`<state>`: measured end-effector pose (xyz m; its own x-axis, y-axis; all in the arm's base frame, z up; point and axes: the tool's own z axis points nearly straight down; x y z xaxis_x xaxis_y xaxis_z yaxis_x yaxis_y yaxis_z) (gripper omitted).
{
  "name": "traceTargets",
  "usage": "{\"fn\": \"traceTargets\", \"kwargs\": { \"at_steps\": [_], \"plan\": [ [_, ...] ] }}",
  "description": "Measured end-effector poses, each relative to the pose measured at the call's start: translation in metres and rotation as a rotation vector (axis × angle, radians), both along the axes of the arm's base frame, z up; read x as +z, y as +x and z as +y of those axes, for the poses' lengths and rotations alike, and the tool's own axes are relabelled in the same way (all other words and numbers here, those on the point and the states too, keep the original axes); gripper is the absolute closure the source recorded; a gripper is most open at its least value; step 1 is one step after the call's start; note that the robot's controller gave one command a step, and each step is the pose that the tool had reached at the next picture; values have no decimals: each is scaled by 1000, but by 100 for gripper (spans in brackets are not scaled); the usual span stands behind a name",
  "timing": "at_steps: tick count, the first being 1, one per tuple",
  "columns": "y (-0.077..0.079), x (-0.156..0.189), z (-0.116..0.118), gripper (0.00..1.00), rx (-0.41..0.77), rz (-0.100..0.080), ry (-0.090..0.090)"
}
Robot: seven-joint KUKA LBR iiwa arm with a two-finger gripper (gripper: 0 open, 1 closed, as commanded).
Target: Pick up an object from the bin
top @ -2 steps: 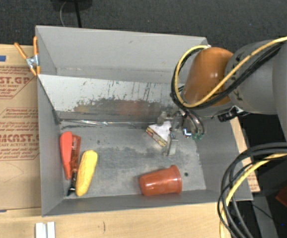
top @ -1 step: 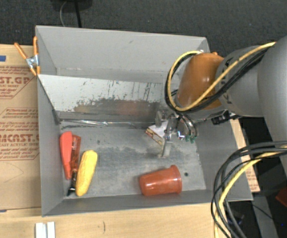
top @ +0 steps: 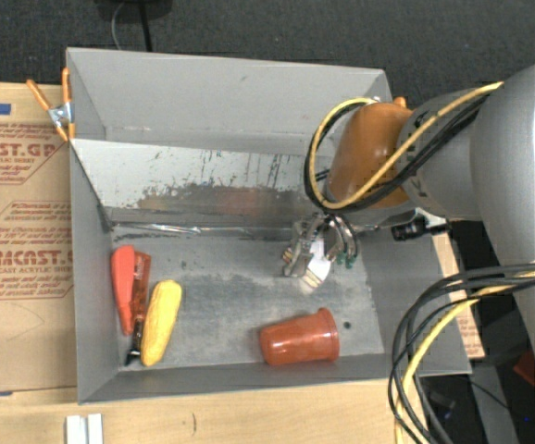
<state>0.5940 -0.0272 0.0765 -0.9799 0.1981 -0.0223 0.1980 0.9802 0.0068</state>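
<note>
My gripper (top: 307,259) hangs over the bin's floor, right of the middle and near the back wall, with bare metal beneath it. The nearest loose thing is an orange-red plastic cup (top: 298,339), lying on its side by the front wall below the gripper and apart from it. Far to the left lie a yellow corn-cob-shaped thing (top: 160,320) and, touching its left side, an orange-red hand tool (top: 127,289).
The arm, with its orange cover and looped yellow-black cables, comes in over the bin's right rim. The yellow thing and the orange tool sit close against the left wall and front left corner.
</note>
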Motion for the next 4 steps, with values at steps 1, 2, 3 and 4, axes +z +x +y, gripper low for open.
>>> {"fn": "traceTargets", "kwargs": {
  "at_steps": [1,2,3,4],
  "plan": [
    [0,0,0,100,0,0,0],
    [-9,44,-6,100,17,13,-2],
    [-9,104,-12,100,16,8,-1],
    [-24,143,-38,0,-15,10,-2]
  ]
}}
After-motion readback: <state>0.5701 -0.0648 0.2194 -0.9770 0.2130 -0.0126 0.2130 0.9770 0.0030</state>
